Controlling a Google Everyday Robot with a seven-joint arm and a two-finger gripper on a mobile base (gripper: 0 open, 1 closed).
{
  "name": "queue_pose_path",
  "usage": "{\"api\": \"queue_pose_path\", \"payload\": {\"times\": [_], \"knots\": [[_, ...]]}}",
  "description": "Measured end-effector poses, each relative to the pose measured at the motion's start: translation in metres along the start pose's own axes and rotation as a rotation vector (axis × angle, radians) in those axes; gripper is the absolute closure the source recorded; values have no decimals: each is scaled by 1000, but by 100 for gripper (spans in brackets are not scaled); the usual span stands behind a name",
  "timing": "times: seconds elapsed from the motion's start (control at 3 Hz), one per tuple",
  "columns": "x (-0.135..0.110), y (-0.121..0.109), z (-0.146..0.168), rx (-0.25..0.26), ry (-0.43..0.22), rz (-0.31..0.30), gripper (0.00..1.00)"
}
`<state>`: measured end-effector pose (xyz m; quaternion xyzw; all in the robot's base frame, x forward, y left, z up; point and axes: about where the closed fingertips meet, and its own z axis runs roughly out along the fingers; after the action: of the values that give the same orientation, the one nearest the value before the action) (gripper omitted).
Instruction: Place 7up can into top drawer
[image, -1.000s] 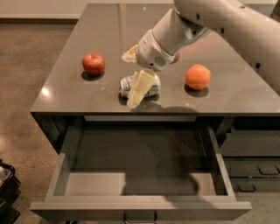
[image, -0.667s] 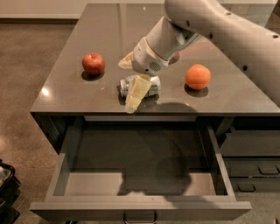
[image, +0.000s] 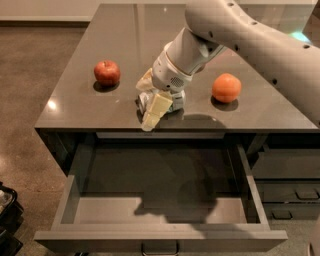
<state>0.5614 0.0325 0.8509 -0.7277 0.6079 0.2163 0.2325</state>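
Note:
The 7up can (image: 176, 100), white and silver, lies on its side near the front edge of the dark countertop (image: 130, 35). My gripper (image: 146, 104) is down over the can, one cream-coloured side behind it and one in front, hiding most of it. The can rests on the countertop. The top drawer (image: 160, 236) is pulled wide open directly below, with grey inner walls, nothing in it, and a small metal handle (image: 161, 247) on its front. My arm reaches in from the upper right.
A red apple (image: 107, 72) sits on the countertop to the left of the can, and an orange (image: 226, 87) to its right. Narrower dark drawers (image: 295, 192) are at the lower right. Brown floor lies to the left.
My gripper and wrist have shifted slightly left and down over the can. The can, apple, orange and drawer have not moved.

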Motion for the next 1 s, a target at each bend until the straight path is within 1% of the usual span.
{"api": "queue_pose_path", "payload": {"times": [1.0], "knots": [[0,0,0,0,0,0,88]]}}
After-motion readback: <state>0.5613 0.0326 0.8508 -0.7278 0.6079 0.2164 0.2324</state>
